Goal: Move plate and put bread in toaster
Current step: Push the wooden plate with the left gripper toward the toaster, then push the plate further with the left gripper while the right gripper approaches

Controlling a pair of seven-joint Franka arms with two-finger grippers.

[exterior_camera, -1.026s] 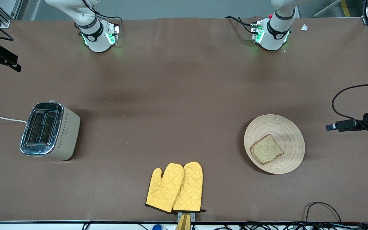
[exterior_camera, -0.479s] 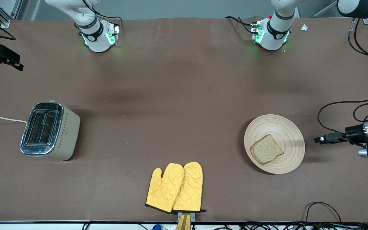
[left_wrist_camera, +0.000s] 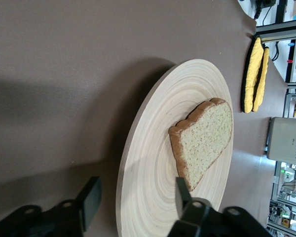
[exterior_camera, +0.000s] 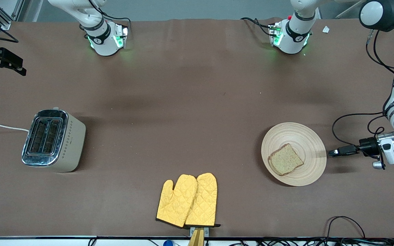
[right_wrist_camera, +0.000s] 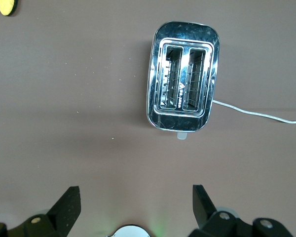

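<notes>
The wooden plate [exterior_camera: 308, 136] lies toward the left arm's end of the table, with the bread [exterior_camera: 285, 159] lying flat on it. My left gripper [exterior_camera: 331, 152] is low at the plate's edge and open. In the left wrist view, the left gripper [left_wrist_camera: 136, 197] straddles the plate's rim [left_wrist_camera: 126, 163], one finger over the plate near the bread [left_wrist_camera: 204, 140], the other outside it. The toaster [exterior_camera: 51, 140] stands toward the right arm's end, both slots empty. My right gripper [exterior_camera: 12, 65] waits high above that end, and in its wrist view the right gripper [right_wrist_camera: 134, 202] is open over the toaster [right_wrist_camera: 183, 96].
A pair of yellow oven mitts [exterior_camera: 187, 200] lies at the table's near edge, midway along it. The toaster's white cord [exterior_camera: 2, 127] runs off the table's end. Black cables [exterior_camera: 344, 222] loop at the near edge below the plate.
My left gripper has come down to the plate's rim. The right gripper has barely shifted. Plate, bread and toaster have not moved.
</notes>
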